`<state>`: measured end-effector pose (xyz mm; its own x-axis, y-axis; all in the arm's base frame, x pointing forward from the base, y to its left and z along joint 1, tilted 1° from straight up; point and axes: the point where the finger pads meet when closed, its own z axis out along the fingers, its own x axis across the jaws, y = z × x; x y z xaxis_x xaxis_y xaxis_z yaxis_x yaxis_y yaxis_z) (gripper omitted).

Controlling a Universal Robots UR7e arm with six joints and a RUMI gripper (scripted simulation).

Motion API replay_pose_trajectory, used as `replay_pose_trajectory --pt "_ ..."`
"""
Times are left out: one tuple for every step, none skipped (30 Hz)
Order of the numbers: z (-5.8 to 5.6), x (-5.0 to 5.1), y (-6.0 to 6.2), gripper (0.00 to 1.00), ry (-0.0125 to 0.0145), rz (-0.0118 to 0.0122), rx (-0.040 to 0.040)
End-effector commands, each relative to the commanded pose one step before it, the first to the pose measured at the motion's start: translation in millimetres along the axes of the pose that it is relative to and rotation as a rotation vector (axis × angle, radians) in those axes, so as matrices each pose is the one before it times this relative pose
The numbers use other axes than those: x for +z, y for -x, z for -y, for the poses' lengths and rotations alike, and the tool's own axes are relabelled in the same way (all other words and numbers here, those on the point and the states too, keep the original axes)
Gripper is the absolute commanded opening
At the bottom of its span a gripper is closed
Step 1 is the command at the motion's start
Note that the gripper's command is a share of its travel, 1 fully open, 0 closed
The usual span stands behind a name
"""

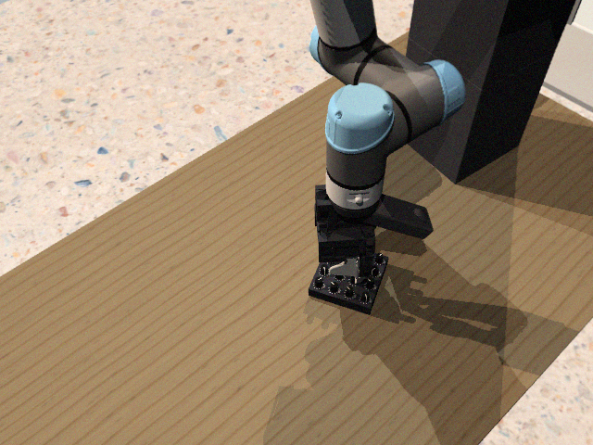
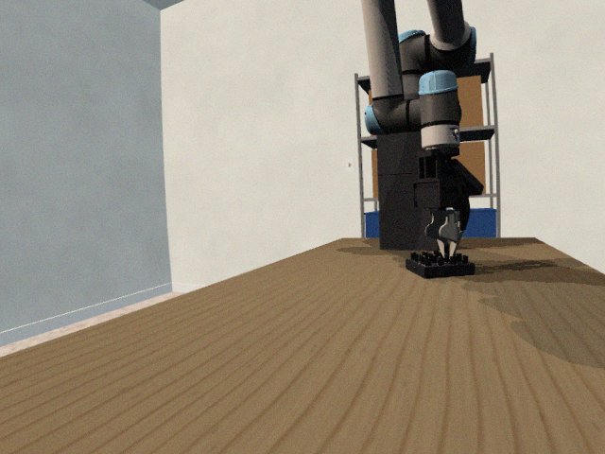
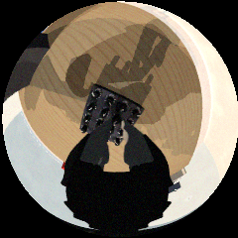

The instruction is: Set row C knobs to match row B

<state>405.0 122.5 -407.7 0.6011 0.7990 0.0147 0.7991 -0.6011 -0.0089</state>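
Gripper [image 1: 355, 279] [image 2: 447, 256] [image 3: 116, 118]: nearly closed, pointing down, fingertips among the knobs; I cannot tell whether one is gripped.
Knob box [image 1: 339, 299] [image 2: 449, 271] [image 3: 119, 92]: flat on the wooden table [image 1: 167, 287] [image 2: 293, 352] [image 3: 50, 124], beneath the gripper.
Knob marks: too small to read.
Shelf unit [image 2: 495, 147]: behind the arm [image 1: 357, 162] [image 2: 440, 110], against the wall.

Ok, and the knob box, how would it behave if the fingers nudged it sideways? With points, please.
The knob box [image 1: 340, 300] [image 2: 448, 271] [image 3: 115, 92] would probably slide rather than tip, being low and broad-based. Flat bottom edges suggest it won't roll. The casing looks rigid, so likely no flex; weight and grip on the wooden table top [image 1: 191, 287] [image 2: 273, 366] can't be judged.
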Motion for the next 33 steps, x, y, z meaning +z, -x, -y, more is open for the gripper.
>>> replay_pose_trajectory --pt "-0.47 -0.41 -0.37 0.04 0.00100 -0.00074 0.00173" --pt "0.00 0.00 -0.01 0.04 0.00000 0.00000 0.00170" --pt "0.00 0.00 -0.01 0.04 0.00000 0.00000 0.00231" --pt "0.00 0.00 -0.01 0.04 0.00000 0.00000 0.00299" --pt "0.00 0.00 -0.02 0.04 0.00000 0.00000 0.00372" --pt "0.00 0.00 -0.02 0.04 0.00000 0.00000 0.00451" --pt "0.00 0.00 -0.02 0.04 0.00000 0.00000 0.00534" --pt "0.00 0.00 -0.03 0.04 0.00000 0.00000 0.00621" --pt "0.00 0.00 -0.03 0.04 0.00000 0.00000 0.00710" --pt "0.00 0.00 -0.04 0.04 0.00000 0.00000 0.00801" --pt "0.00 0.00 -0.04 0.04 0.00000 0.00000 0.00895" --pt "0.00 0.00 -0.05 0.04 0.00000 0.00000 0.00989" --pt "0.00 0.00 -0.05 0.04 0.00000 0.00000 0.01083" --pt "0.00 0.00 -0.06 0.04 0.00000 0.00000 0.01176" --pt "0.00 0.00 -0.06 0.04 0.00000 0.00000 0.01269" --pt "0.00 0.00 -0.07 0.04 0.00000 0.00000 0.01360" --pt "0.00 0.00 0.00 0.04 0.00000 0.00000 0.00000" --pt "0.00 0.00 0.00 0.04 0.00000 0.00000 0.00000" --pt "0.00 0.00 -0.07 0.04 0.00000 0.00000 0.01449" --pt "0.00 0.00 -0.07 0.04 0.00000 0.00000 0.01536" --pt "0.00 0.00 -0.08 0.04 0.00000 0.00000 0.01619" --pt "0.00 0.00 -0.08 0.04 0.00000 0.00000 0.01699" --pt "0.00 0.00 -0.08 0.04 0.00000 0.00000 0.01775" --pt "0.00 0.00 -0.09 0.04 0.00000 0.00000 0.01847" --pt "0.00 0.00 -0.09 0.04 0.00000 0.00000 0.01914" --pt "0.00 0.00 -0.09 0.04 0.00000 0.00000 0.01977" --pt "0.00 0.00 -0.10 0.04 0.00000 0.00000 0.02034" --pt "0.00 0.00 -0.10 0.04 0.00000 0.00000 0.02085" --pt "0.00 0.00 -0.10 0.04 0.00000 0.00000 0.02131" --pt "0.00 0.00 -0.10 0.04 0.00000 0.00000 0.02171" --pt "0.00 0.00 -0.11 0.04 0.00000 0.00000 0.02205" --pt "0.00 0.00 -0.11 0.04 0.00000 0.00000 0.02233" --pt "0.00 0.00 -0.11 0.04 0.00000 0.00000 0.02254"
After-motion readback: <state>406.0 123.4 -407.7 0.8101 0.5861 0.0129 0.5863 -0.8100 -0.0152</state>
